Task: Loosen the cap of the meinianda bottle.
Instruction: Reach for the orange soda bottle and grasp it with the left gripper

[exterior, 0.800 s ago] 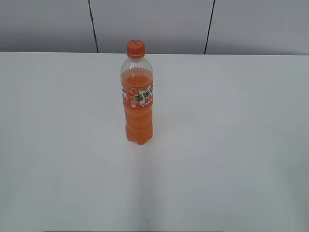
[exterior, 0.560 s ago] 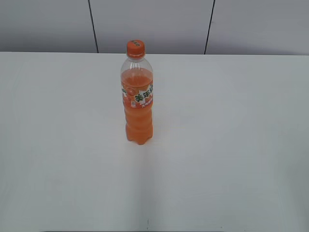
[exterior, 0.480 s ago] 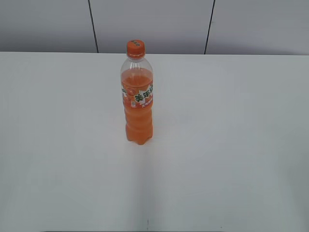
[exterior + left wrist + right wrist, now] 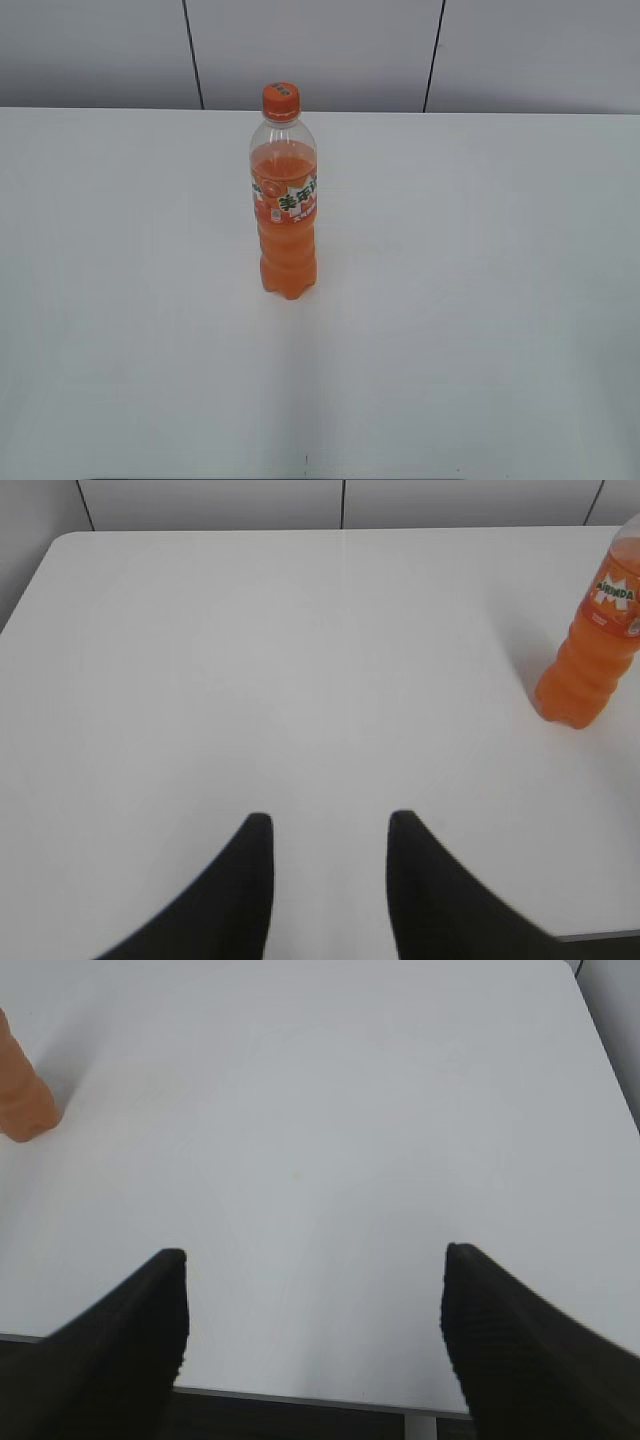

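Nothing has moved since the earlier frames: the meinianda bottle [image 4: 285,215] stands upright, far ahead-right of the partly open, empty left gripper [image 4: 323,825] and ahead-left of the wide-open, empty right gripper [image 4: 315,1260], so one should hold the body firmly while the other twists the cap [image 4: 281,100].

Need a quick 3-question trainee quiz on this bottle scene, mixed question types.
1. True or false: the cap is on the meinianda bottle.
2. Which tool stands wider open? A) left tool B) right tool
3. Fill in: the bottle stands ____ on the white table.

Key: 1 true; 2 B; 3 upright. Neither tool touches the bottle; both are empty over bare table, back near its front edge.
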Robot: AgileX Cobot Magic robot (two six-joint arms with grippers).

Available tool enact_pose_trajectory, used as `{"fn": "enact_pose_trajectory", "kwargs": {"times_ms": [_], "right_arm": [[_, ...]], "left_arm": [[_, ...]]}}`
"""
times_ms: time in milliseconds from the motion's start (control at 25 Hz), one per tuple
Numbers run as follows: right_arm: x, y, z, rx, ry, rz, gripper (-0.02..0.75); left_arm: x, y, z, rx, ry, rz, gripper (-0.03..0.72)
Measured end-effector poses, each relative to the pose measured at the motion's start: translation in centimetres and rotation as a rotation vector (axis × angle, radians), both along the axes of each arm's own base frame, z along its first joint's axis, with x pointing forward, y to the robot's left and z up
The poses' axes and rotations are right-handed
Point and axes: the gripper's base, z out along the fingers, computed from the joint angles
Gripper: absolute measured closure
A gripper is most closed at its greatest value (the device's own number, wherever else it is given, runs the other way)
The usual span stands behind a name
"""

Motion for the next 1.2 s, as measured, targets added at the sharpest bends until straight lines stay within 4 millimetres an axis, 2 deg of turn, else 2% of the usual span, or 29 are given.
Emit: {"fn": "enact_pose_trajectory", "kwargs": {"times_ms": [840, 920, 1080, 1200], "right_arm": [[0.0, 0.0, 0.0, 0.002, 0.000, 0.001, 0.146], [0.0, 0.0, 0.0, 0.002, 0.000, 0.001, 0.146], [0.0, 0.0, 0.0, 0.002, 0.000, 0.001, 0.146], [0.0, 0.0, 0.0, 0.002, 0.000, 0.001, 0.146]], "left_arm": [[0.0, 0.0, 0.0, 0.003, 0.000, 0.002, 0.440], [0.0, 0.0, 0.0, 0.004, 0.001, 0.003, 0.407], [0.2, 0.0, 0.4, 0.005, -0.020, 0.003, 0.212], [0.6, 0.1, 1.9, 0.013, -0.176, 0.006, 0.138]]}}
